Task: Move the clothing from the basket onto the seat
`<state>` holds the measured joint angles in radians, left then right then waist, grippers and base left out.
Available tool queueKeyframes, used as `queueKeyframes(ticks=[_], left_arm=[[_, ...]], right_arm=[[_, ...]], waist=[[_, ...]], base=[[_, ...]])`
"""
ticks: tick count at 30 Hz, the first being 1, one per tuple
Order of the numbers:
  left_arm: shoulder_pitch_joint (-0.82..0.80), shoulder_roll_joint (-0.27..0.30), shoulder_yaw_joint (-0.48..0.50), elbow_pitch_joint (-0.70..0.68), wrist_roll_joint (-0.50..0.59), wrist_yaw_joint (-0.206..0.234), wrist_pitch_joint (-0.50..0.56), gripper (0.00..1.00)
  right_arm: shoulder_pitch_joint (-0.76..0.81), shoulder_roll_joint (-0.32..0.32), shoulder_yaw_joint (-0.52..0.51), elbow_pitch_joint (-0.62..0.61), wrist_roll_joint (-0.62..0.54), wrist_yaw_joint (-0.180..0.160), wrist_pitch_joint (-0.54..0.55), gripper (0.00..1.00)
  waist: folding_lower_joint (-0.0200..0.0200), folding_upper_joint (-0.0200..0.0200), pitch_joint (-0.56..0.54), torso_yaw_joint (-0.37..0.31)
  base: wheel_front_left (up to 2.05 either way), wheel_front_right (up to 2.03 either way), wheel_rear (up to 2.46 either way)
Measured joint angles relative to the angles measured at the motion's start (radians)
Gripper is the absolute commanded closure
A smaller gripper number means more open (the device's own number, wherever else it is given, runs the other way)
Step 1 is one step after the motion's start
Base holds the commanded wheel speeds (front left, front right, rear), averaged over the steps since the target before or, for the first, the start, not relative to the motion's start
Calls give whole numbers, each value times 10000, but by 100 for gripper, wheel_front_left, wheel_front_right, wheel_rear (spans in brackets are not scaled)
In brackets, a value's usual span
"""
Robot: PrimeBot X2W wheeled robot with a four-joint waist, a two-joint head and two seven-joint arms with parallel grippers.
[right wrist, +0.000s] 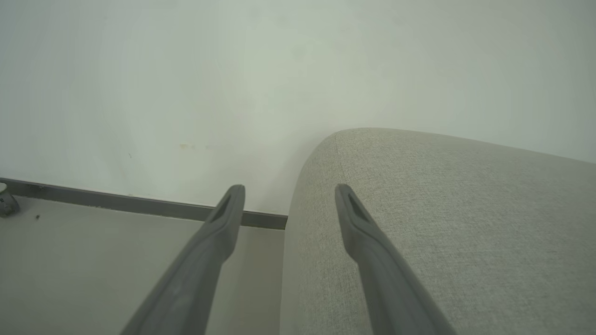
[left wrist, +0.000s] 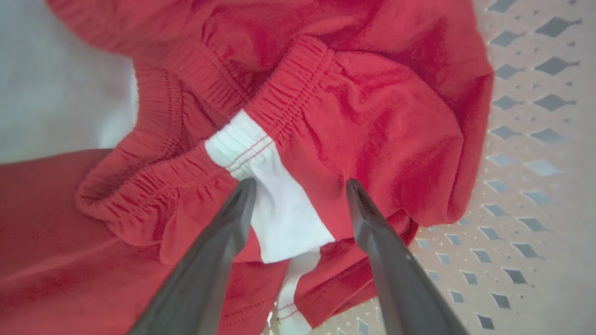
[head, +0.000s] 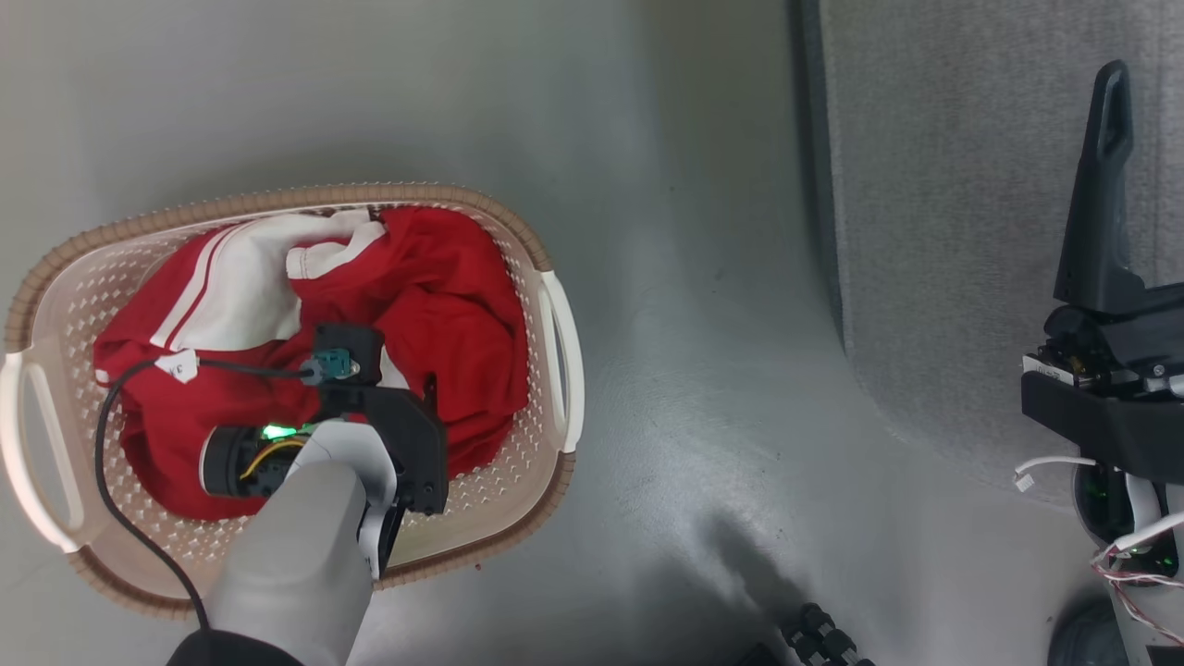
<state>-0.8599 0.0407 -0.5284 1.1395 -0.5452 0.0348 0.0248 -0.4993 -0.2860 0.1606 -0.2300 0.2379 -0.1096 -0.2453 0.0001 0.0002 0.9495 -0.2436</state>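
Note:
The basket (head: 388, 196) stands on the floor at the left of the head view, with the red and white clothing (head: 444, 296) heaped inside it. My left arm reaches down into the basket, its wrist covering the fingers there. In the left wrist view my left gripper (left wrist: 299, 186) is open, its tips pressed against a red garment (left wrist: 382, 139) on either side of a white panel (left wrist: 284, 209) below an elastic waistband. The seat (head: 953, 231) lies at the right. My right gripper (right wrist: 288, 190) hangs open and holds nothing above the seat's rounded corner (right wrist: 442, 223).
Grey floor (head: 703, 370) separates the basket from the seat. A black cable (head: 111, 462) loops from my left wrist over the basket. A dark knobbly object (head: 823, 643) lies at the bottom edge. A pale wall and grey baseboard (right wrist: 139, 204) stand behind the seat.

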Motion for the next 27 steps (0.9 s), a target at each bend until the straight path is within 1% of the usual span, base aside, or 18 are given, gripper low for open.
queueKeyframes(ticks=[2, 8, 9, 10, 11, 18, 27], left_arm=[[-133, -10, 2, 90, -6, 2, 0, 0], [-207, -10, 54, 174, -291, 6, 88, 0], [-213, -12, 63, 213, -336, 6, 88, 25], [-216, -10, 58, 247, -345, 6, 96, 58], [-221, -10, 54, 278, -347, 6, 128, 100], [-294, -13, -42, 353, -742, 8, 267, 100], [-494, -13, -234, 359, -869, 17, 272, 100]], right_arm=[[56, -31, -38, -146, -65, -50, 77, 0], [398, -31, -98, -550, -293, -59, 240, 0], [404, -29, -94, -568, -316, -59, 253, 0], [404, -29, -92, -593, -372, -59, 257, 0], [408, -29, -96, -625, -380, -61, 303, 0], [612, -29, -182, -907, -462, -61, 435, 0], [614, -13, -303, -1028, -447, -63, 606, 0]], waist=[[0, 0, 77, 48], [0, -2, 248, 197], [0, -2, 265, 215], [0, -2, 277, 226], [0, -1, 283, 232], [0, -2, 302, 231], [0, -2, 351, 267]], base=[[0, 0, 0], [0, 0, 0], [0, 0, 0], [0, 0, 0], [0, 0, 0], [0, 0, 0], [0, 0, 0]])
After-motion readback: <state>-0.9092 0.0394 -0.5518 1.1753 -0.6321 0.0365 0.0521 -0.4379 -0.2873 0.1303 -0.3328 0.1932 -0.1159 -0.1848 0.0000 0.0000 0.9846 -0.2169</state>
